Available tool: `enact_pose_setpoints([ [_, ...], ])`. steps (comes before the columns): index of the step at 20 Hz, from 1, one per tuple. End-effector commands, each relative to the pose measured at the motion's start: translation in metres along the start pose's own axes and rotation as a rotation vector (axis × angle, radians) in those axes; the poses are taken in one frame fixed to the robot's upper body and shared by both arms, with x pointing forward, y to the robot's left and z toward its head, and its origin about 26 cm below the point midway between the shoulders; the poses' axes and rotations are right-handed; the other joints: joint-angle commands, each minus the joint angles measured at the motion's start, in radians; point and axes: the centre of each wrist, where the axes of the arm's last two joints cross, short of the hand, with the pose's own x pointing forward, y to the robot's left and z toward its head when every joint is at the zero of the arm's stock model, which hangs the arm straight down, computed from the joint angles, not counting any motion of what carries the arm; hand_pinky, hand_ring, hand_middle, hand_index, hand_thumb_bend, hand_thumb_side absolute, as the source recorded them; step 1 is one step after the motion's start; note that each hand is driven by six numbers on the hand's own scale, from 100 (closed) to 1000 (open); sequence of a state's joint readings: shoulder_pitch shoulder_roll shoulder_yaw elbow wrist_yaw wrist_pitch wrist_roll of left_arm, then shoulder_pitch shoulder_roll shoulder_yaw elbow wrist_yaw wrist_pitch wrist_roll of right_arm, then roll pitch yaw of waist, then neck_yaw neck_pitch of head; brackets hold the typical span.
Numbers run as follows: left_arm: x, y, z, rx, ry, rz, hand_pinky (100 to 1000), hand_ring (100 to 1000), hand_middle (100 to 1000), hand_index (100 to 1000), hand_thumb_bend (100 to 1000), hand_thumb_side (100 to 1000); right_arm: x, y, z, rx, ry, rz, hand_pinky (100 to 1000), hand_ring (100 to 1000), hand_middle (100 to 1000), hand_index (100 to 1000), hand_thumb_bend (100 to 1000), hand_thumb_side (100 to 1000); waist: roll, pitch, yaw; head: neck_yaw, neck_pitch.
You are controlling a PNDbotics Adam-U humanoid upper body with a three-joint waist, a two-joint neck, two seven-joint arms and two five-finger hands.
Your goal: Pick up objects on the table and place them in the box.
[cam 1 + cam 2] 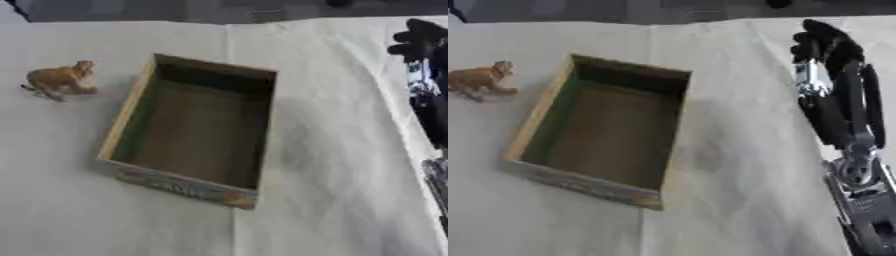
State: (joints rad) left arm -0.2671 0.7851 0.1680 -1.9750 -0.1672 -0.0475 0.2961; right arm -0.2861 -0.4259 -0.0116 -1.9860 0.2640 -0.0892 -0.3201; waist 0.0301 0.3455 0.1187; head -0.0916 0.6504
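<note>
An open, empty cardboard box [131, 107] lies in the middle of the cloth-covered table, its long side running away from me. Left of it, apart from its wall, stands a small brown toy animal [59, 78]. My right arm comes in along the right edge, and my right hand [822, 44] is up at the far right, well away from the box and the toy. Its black fingers are curled and nothing shows in them. My left hand is in neither view.
A pale cloth [332, 150] with a few creases covers the whole table. The table's far edge [131, 21] runs along the top, with dark floor beyond it.
</note>
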Motion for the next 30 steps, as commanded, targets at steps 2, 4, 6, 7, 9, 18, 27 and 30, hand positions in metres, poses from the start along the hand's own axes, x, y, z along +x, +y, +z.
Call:
enact_pose_setpoints([
  [2,-0.002,0.017,-0.015,-0.109,0.006,-0.19,772,767,737,843,785,100,0.005,-0.012,-0.01,-0.008,-0.105,0.078,815,718,704,840,258,671,-0.001,-0.027,-0.004,0.028,0.035],
  [4,-0.005,0.023,-0.021,-0.164,0.022,-0.277,786,777,745,853,791,100,0.006,-0.012,-0.012,-0.005,-0.127,0.087,814,719,705,839,269,675,-0.006,-0.03,-0.008,0.037,0.048],
  [6,-0.005,0.031,-0.029,-0.208,0.034,-0.363,798,786,752,866,803,100,0.006,-0.013,-0.013,-0.004,-0.144,0.09,813,719,705,838,280,679,-0.01,-0.033,-0.012,0.043,0.057],
  [7,-0.004,0.033,-0.031,-0.226,0.042,-0.399,804,790,757,880,805,100,0.007,-0.013,-0.014,-0.003,-0.152,0.091,812,720,706,838,285,681,-0.011,-0.034,-0.014,0.046,0.06],
  [9,-0.005,0.034,-0.034,-0.264,0.062,-0.455,817,802,770,911,810,100,0.007,-0.014,-0.015,-0.001,-0.162,0.09,812,720,706,838,287,682,-0.013,-0.036,-0.017,0.05,0.063],
  [18,-0.035,0.034,-0.039,-0.443,0.152,-0.637,855,836,803,947,812,106,0.008,-0.015,-0.018,0.011,-0.176,0.079,811,720,706,837,286,681,-0.026,-0.042,-0.03,0.034,0.057],
  [27,-0.061,0.044,-0.062,-0.583,0.151,-0.773,883,851,772,939,904,334,0.008,-0.015,-0.018,0.024,-0.182,0.071,811,718,705,836,281,679,-0.045,-0.036,-0.045,-0.008,0.023],
  [30,-0.069,0.046,-0.071,-0.629,0.163,-0.817,890,856,782,968,919,344,0.008,-0.016,-0.018,0.026,-0.184,0.07,812,718,705,836,280,679,-0.049,-0.034,-0.049,-0.003,0.023],
])
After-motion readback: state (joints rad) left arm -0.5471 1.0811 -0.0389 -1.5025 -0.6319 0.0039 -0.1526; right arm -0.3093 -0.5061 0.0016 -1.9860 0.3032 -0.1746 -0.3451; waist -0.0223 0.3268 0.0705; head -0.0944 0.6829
